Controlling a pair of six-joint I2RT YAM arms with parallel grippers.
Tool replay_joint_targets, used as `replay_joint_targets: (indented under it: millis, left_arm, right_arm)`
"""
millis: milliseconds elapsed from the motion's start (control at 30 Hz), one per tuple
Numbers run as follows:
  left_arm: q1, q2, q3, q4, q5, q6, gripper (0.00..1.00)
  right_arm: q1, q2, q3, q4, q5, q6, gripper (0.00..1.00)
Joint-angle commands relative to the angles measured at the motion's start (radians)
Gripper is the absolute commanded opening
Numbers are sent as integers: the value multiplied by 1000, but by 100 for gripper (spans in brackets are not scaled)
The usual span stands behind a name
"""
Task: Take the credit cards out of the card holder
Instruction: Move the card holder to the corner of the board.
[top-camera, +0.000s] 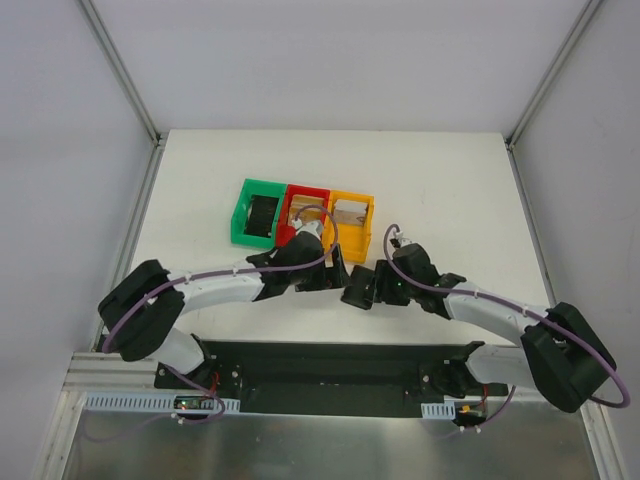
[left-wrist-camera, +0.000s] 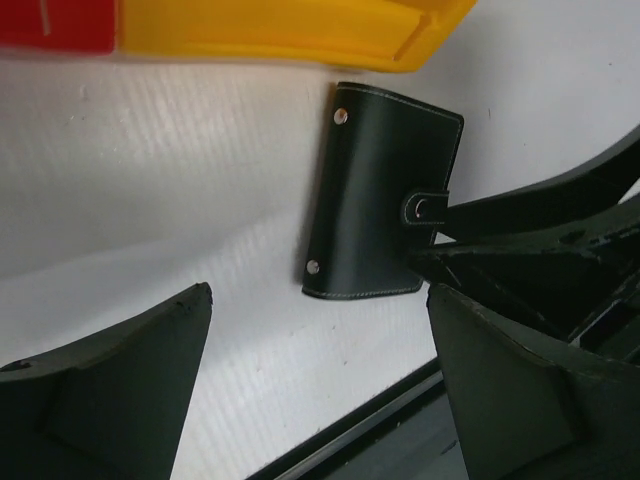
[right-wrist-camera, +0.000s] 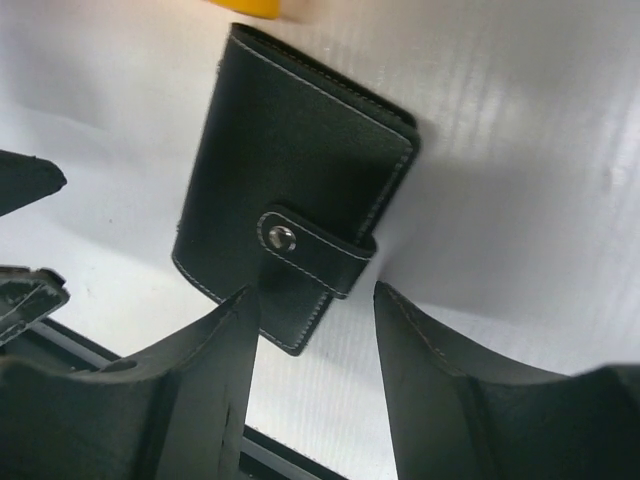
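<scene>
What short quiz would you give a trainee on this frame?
1. True or false: the card holder lies unfolded.
2. Which bin is nearest it? A green, B red, C orange bin.
3. Do the left fingers or the right fingers grip anything?
Key: 1 false, its strap is snapped shut; 2 C; 3 no, both stand open.

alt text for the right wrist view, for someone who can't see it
A closed black card holder, its snap strap fastened, lies flat on the white table, its near corner at the gap between the parted dark fingers of the right gripper.
</scene>
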Motion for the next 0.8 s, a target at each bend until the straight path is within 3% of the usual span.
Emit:
replay_joint_targets:
  millis: [0,300,433,767]
  left_arm:
    - [-8,102,100,38,34,23,88]
    - [-11,255,193,44,82,40,84]
    - [-17,288,205,47,88,55,72]
    - [-25,283,147,56,96,64,41]
  right_arm:
    - [-13,-61,-35,-127,137,16,53]
    - [-118,-4,1,-83,70,-11,46]
    - [-116,69,18,-34,21,-10,39]
    - [-92,136,17,52,-47,-7,39]
